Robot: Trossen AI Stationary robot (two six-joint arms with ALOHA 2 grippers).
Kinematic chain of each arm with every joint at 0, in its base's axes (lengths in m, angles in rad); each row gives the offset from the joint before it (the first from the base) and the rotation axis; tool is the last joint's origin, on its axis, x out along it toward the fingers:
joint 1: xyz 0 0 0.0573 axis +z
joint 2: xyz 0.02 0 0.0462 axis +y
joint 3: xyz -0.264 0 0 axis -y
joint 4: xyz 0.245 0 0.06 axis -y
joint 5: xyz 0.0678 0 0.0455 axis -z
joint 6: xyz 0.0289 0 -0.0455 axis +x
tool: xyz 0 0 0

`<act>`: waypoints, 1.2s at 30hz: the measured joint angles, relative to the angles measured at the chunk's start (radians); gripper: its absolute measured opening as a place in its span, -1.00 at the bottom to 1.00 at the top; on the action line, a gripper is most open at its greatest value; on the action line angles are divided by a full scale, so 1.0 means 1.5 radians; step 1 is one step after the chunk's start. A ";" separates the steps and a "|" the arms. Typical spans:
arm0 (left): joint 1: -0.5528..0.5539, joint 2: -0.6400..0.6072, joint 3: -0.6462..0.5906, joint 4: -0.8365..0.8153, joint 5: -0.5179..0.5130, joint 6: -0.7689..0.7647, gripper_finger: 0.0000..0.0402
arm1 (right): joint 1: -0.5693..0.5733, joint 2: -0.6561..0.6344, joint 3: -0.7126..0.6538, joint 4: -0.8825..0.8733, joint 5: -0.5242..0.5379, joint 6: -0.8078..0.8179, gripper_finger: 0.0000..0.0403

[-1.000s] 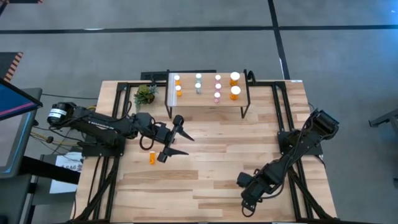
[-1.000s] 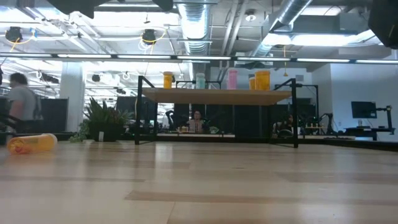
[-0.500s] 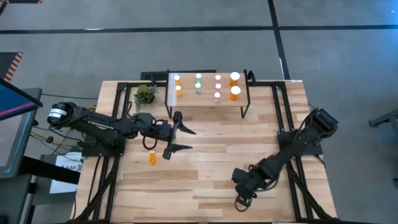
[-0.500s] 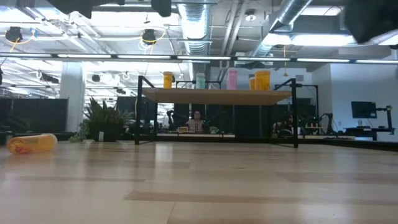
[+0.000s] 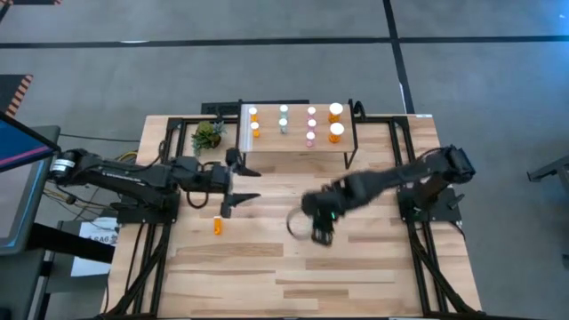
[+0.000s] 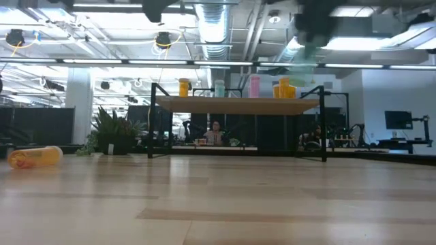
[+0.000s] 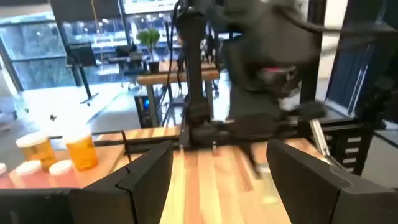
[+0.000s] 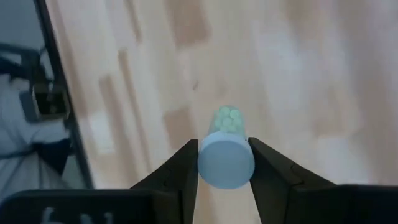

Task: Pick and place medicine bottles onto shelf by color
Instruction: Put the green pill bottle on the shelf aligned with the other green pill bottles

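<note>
My right gripper [image 5: 316, 227] hangs over the middle of the table, shut on a teal bottle with a white cap [image 8: 226, 163]. My left gripper [image 5: 236, 183] is open and empty, left of the middle, just in front of the shelf [image 5: 298, 147]. One orange bottle [image 5: 218, 225] lies on its side on the table near it and also shows in the low view [image 6: 34, 156]. On the shelf stand two small orange bottles [image 5: 254, 121], two teal [image 5: 284, 118], three pink [image 5: 311, 124] and two larger orange ones [image 5: 336, 122]. My right gripper pinches the teal bottle between its two fingers [image 8: 186, 165] on the sides of its cap [image 8: 211, 140]. The fingers come from above and lie along the bottle. The cap faces the wrist and the teal body [image 8: 227, 119] points down, clear of the table.
A small potted plant [image 5: 207, 135] stands left of the shelf. The shelf's thin black legs [image 5: 348, 158] reach the table. Black frame rails [image 5: 160, 178] run along the table's left and right sides. Bare wood lies toward the near edge [image 5: 293, 284].
My right gripper has swept fast from the table's near right part toward the left and far edges, to the middle, with the teal bottle in it. My left gripper has moved a little toward the table's far edge, still open.
</note>
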 joint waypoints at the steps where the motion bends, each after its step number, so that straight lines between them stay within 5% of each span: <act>1: -0.001 -0.016 -0.015 0.008 -0.001 -0.001 0.24 | -0.024 0.000 0.017 -0.010 0.000 -0.027 -0.29; 8: 0.011 -0.130 -0.138 0.103 -0.066 -0.018 0.24 | -0.191 0.000 0.126 -0.036 0.001 -0.171 -0.29; 18: 0.015 -0.200 -0.186 0.086 -0.066 -0.040 0.24 | -0.355 0.022 0.258 -0.046 -0.006 -0.305 -0.26; 31: 0.015 -0.191 -0.186 0.069 -0.066 -0.036 0.24 | -0.402 0.250 0.585 -0.261 -0.021 -0.420 -0.24; 36: 0.015 -0.191 -0.186 0.056 -0.069 -0.031 0.24 | -0.405 0.290 0.619 -0.288 -0.021 -0.431 -0.25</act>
